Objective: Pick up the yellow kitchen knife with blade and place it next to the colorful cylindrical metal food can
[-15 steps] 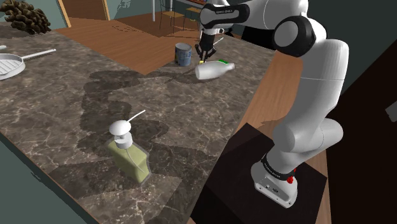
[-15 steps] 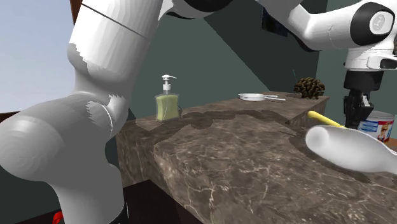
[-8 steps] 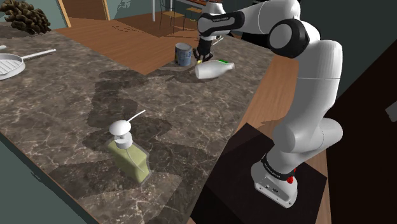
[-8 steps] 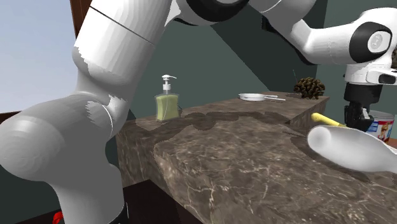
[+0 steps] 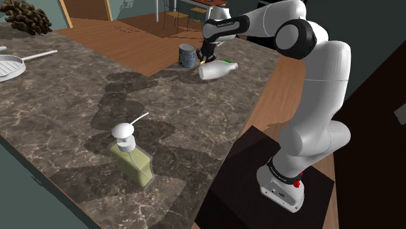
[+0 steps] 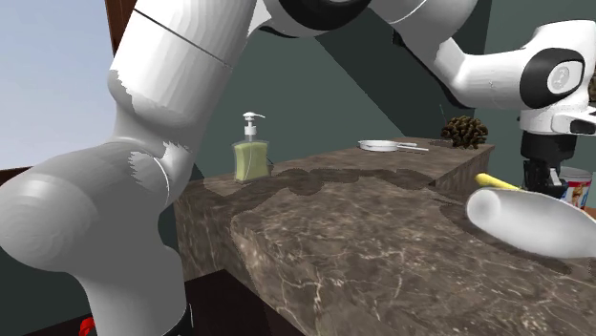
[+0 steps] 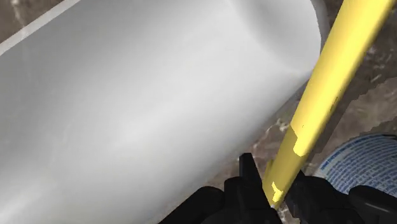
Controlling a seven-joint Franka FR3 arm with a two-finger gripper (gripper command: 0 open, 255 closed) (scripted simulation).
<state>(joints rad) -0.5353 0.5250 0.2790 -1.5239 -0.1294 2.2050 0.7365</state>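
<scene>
A yellow knife [image 7: 326, 79] runs up from between my black fingers, and my gripper [image 7: 277, 188] is shut on its lower end. Close beside it lies a big white bottle [image 7: 153, 95] on its side, and the blue-and-white top of the food can [image 7: 364, 167] lies on the other side of the knife. In the shoulder view my gripper [image 5: 206, 57] hangs low between the can [image 5: 187, 56] and the white bottle [image 5: 218, 70]. From the second exterior view the knife [image 6: 496, 180] pokes out left of my gripper [image 6: 539, 178], with the can [image 6: 579, 186] just behind.
On the brown marble counter [image 5: 78, 97] a green soap dispenser [image 5: 131, 155] stands near the front edge. A frying pan [image 5: 12, 65] and a pine cone [image 5: 28, 17] sit at the far left. The counter's edge runs close behind the can. My dark stand [image 5: 263, 179] is at lower right.
My gripper has carried the knife lower and closer to the can, towards the second exterior view's right. The white bottle shifted slightly the same way.
</scene>
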